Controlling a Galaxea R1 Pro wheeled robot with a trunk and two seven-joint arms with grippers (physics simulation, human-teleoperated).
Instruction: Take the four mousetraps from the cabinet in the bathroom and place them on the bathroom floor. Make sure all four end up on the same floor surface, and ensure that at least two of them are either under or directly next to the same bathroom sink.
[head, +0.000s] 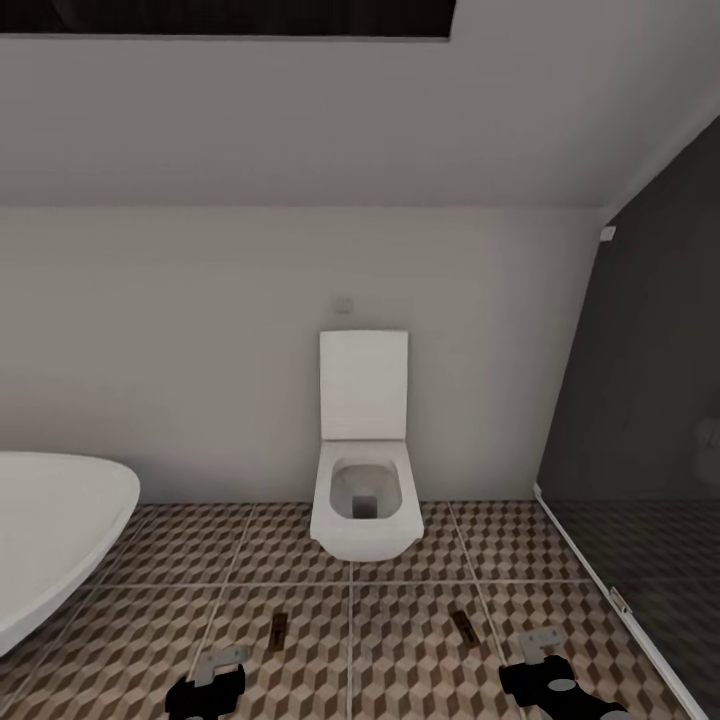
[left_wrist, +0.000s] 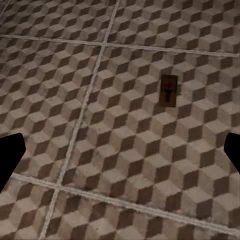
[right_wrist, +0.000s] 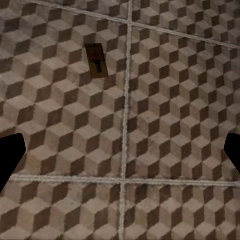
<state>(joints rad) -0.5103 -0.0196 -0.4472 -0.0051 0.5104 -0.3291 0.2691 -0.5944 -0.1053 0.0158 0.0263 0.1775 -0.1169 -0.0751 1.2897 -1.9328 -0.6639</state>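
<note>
Two mousetraps lie flat on the cube-patterned bathroom floor (head: 400, 640) in front of the toilet. One mousetrap (head: 278, 631) (left_wrist: 169, 90) is left of centre, the other mousetrap (head: 462, 626) (right_wrist: 97, 61) right of centre. My left gripper (head: 207, 690) (left_wrist: 120, 155) hangs above the tiles near the bottom edge of the head view, open and empty. My right gripper (head: 548, 680) (right_wrist: 120, 155) hovers likewise at the lower right, open with nothing between its fingers. The cabinet and the sink are out of view.
A white toilet (head: 363, 500) with raised lid stands against the back wall. A white bathtub rim (head: 60, 530) curves in at the left. A dark glass shower wall (head: 650, 420) closes the right side.
</note>
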